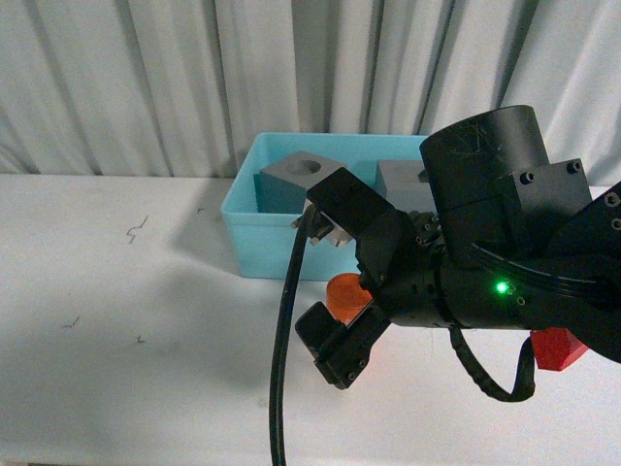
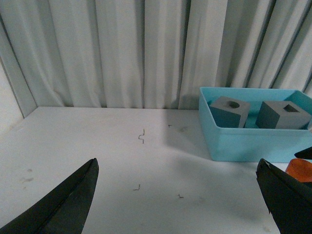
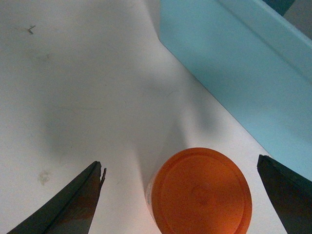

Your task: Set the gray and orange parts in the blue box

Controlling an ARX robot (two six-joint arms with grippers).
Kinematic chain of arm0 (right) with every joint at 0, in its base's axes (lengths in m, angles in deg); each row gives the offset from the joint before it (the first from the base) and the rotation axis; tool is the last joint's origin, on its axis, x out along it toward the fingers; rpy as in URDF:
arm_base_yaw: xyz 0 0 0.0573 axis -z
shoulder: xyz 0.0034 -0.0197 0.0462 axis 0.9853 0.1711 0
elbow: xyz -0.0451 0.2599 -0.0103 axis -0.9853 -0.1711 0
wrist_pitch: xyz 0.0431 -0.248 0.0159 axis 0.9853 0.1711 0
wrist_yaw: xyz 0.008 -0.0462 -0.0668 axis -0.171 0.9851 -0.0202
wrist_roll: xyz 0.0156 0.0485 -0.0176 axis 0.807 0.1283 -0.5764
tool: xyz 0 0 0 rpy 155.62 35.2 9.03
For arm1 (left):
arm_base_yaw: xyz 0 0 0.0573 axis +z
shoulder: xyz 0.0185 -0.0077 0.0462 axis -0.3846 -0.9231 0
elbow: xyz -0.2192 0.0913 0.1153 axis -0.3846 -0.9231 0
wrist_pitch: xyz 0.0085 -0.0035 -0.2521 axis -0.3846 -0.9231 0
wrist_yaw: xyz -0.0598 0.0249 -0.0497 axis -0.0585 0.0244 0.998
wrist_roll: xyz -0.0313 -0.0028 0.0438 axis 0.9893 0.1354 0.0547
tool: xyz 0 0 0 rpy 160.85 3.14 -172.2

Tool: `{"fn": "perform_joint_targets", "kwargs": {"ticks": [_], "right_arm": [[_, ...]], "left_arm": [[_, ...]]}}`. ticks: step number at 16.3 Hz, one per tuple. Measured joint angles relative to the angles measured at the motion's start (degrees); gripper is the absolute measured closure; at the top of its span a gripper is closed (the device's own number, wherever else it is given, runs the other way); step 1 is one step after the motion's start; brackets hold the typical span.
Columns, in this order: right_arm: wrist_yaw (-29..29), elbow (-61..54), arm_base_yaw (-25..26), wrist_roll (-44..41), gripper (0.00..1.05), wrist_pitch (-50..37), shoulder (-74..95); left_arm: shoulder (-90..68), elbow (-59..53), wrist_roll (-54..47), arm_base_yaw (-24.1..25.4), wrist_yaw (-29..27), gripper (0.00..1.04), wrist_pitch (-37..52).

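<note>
The orange cylinder (image 1: pixel 346 296) stands upright on the white table, just in front of the blue box (image 1: pixel 252 233). My right gripper (image 1: pixel 326 282) hangs over it, open, one finger on each side and neither touching. Seen from the right wrist, the cylinder's round top (image 3: pixel 200 192) lies between the spread fingers of that gripper (image 3: pixel 179 163). Two gray cubes sit inside the box: one with a round recess (image 2: pixel 229 111), one with a rectangular recess (image 2: pixel 283 114). My left gripper (image 2: pixel 178 195) is open and points level, out of the front view, with nothing between its fingers.
White curtains hang behind the table. A red object (image 1: pixel 558 348) shows under the right arm. A black cable (image 1: pixel 283 369) hangs down across the front view. Small dark marks (image 2: pixel 141 136) dot the tabletop left of the box.
</note>
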Motion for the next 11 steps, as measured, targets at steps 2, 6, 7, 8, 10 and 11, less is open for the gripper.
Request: {"fn": "perform_joint_targets", "kwargs": {"ticks": [2, 6, 7, 8, 10, 11], "right_arm": [[1.79, 0.07, -0.04, 0.42, 0.34, 0.31, 0.39], [2.69, -2.05, 0.02, 0.55, 0.57, 0.02, -1.57], [3.06, -3.61, 0.02, 0.39, 0.57, -0.11, -3.39], [2.62, -5.25, 0.02, 1.16, 0.57, -0.04, -6.19], [0.0, -7.61, 0.55, 5.22, 0.57, 0.68, -14.34], [-1.07, -7.82, 0.92, 6.82, 0.57, 0.5, -18.93]], "left_arm": [[0.0, 0.0, 0.0, 0.0, 0.0, 0.07, 0.0], [0.0, 0.0, 0.0, 0.0, 0.0, 0.07, 0.0], [0.0, 0.0, 0.0, 0.0, 0.0, 0.07, 0.0], [0.0, 0.0, 0.0, 0.0, 0.0, 0.07, 0.0], [0.0, 0.0, 0.02, 0.0, 0.0, 0.07, 0.0], [0.0, 0.0, 0.0, 0.0, 0.0, 0.07, 0.0]]}}
